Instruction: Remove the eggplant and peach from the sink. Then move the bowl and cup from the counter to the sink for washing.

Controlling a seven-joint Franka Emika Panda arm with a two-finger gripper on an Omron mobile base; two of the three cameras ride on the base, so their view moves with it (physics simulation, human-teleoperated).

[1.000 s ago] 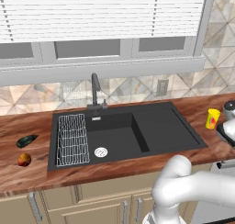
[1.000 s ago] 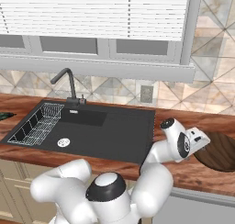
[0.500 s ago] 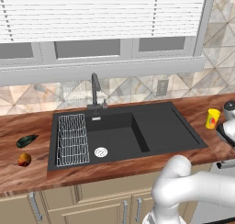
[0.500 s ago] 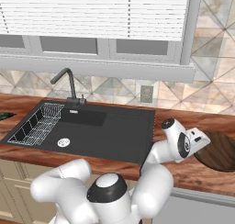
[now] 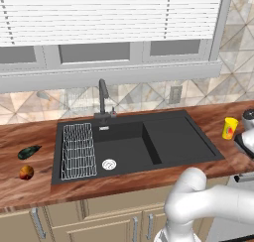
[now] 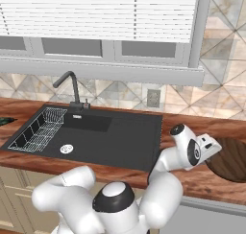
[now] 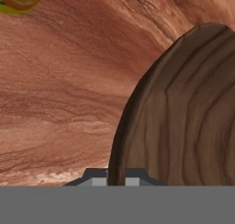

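Gripper [image 7: 116,178] closed narrow on rim of bowl [image 7: 183,113], 2 fingertips [image 7: 97,178] pressing either side of the edge. Bowl on wooden counter [image 7: 64,90], right of sink [image 5: 149,142]. Cup [image 5: 229,128] standing near, on counter. Eggplant [image 5: 29,151] and peach [image 5: 26,172] lying on counter left of sink, close but apart.

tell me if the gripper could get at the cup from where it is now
Probably yes, once free: the gripper is shut on the bowl rim, and the cup stands nearby on bare counter with nothing between them.
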